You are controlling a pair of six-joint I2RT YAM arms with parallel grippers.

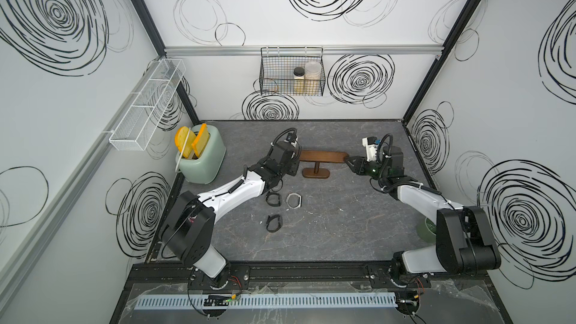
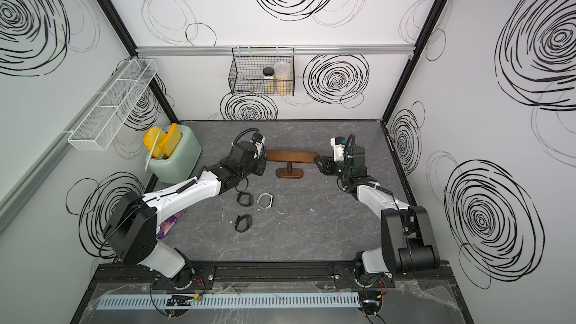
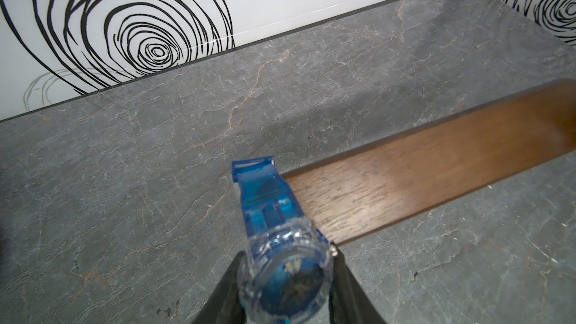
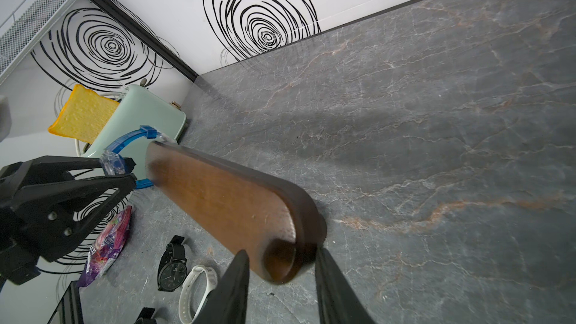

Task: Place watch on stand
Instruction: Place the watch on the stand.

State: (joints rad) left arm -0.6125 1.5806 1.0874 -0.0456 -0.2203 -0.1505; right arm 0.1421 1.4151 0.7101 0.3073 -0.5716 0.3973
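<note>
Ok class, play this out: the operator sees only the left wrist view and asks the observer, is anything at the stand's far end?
Observer: The right hand straddles the far end of the stand; whether it clamps, I can't tell.
Operator: Does the strap of the blue watch face the bar?
Observer: Yes, it curves into a C whose mouth faces the bar's near tip.
Operator: Other watches around?
Observer: Two black watches and a white watch lie on the table.

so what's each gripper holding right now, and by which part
The left gripper holds the blue watch by its round case. The right gripper straddles one end of the stand; whether it clamps cannot be told.
</note>
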